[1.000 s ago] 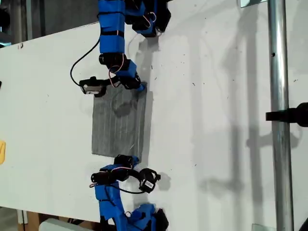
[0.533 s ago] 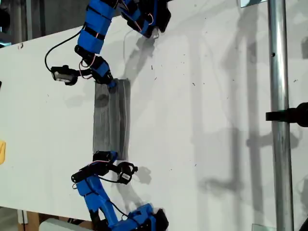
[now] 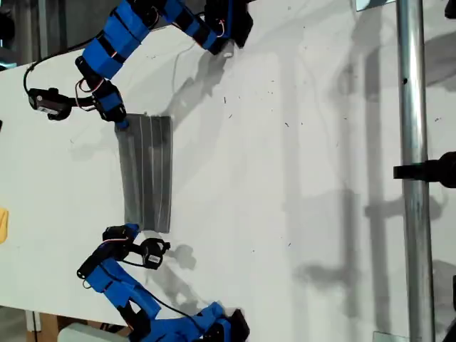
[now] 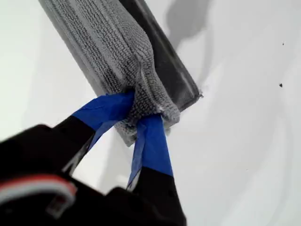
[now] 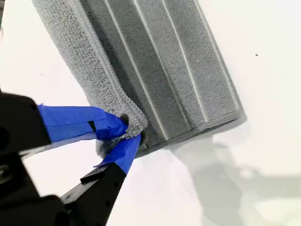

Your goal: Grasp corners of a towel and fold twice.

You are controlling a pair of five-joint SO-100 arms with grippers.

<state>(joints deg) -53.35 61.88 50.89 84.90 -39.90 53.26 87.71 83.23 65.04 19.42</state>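
my first gripper (image 4: 141, 117) and my second gripper (image 5: 127, 132) each pinch a corner of the folded towel (image 3: 147, 173) left of centre in the exterior view. a metal pole (image 3: 415, 171) stands well apart at that view's right, on the white table (image 3: 299, 178).

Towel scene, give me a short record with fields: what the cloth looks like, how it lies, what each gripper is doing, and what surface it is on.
cloth: thin grey striped fabric towel, pale parallel stripes
lay: folded over into a narrow strip, gripped corners held up off the table, layered edges visible in both wrist views
first gripper: my first gripper, blue-taped fingers shut on a bunched corner of the towel
second gripper: my second gripper, blue-taped fingers shut on another corner
arms: one at each short end of the strip in the exterior view
surface: white table
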